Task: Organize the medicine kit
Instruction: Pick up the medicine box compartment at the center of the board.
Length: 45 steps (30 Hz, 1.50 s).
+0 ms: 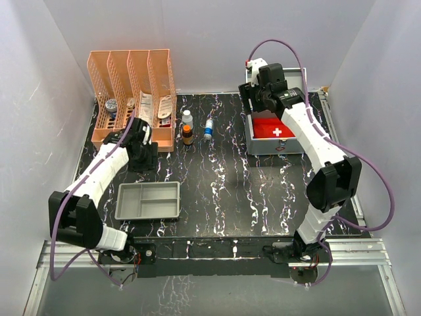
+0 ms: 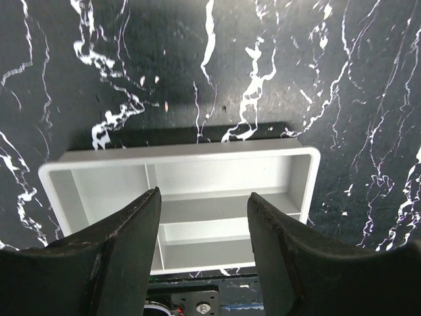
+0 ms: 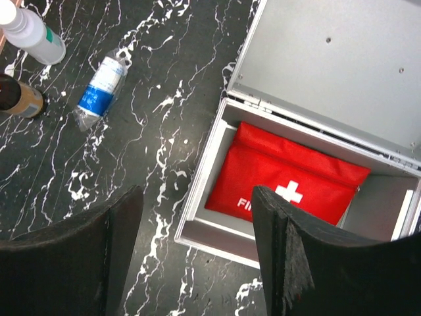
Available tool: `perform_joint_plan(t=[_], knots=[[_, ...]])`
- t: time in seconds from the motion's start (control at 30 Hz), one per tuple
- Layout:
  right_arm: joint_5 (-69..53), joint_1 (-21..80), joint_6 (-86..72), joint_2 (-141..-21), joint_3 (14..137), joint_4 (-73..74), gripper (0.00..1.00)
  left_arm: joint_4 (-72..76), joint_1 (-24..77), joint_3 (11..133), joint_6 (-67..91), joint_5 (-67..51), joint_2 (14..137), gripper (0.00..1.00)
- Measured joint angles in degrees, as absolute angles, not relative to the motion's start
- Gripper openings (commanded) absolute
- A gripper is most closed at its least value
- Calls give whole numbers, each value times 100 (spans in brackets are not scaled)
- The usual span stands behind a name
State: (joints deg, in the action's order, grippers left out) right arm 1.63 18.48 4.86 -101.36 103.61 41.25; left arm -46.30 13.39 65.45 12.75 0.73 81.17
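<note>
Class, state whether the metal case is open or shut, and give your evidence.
Open. The case has its lid swung back, and the red pouch lying inside is in plain view.

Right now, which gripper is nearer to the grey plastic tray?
Left. The left gripper hangs just past the grey tray's far rim, pointing back at it. The right gripper is far off on the other side, above the open medicine kit.
</note>
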Motion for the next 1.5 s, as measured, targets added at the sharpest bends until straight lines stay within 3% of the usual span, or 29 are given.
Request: perform_joint_plan(t=[0.13, 0.23, 0.3, 0.93, 1.13, 1.5], knots=[[187, 1852, 436, -9922, 10276, 4226, 71, -4604, 1339, 6110, 1549, 174, 7819, 56], [202, 1852, 388, -9808, 10228, 4228, 92, -4652, 1339, 5898, 1719, 252, 7686, 58], [207, 1855, 362, -9771, 10202, 4211, 98, -4648, 1339, 5881, 1802, 290, 7684, 58], [628, 1863, 392, -9194, 9791, 3540, 98, -5105, 1190, 5874, 2287, 539, 8333, 52], [705, 1863, 443, -9026, 9609, 3468, 98, -5207, 1063, 5323, 2449, 392, 8333, 50], [735, 1863, 438, -8836, 9395, 3398, 98, -5321, 1046, 5050, 2456, 108, 8372, 41]])
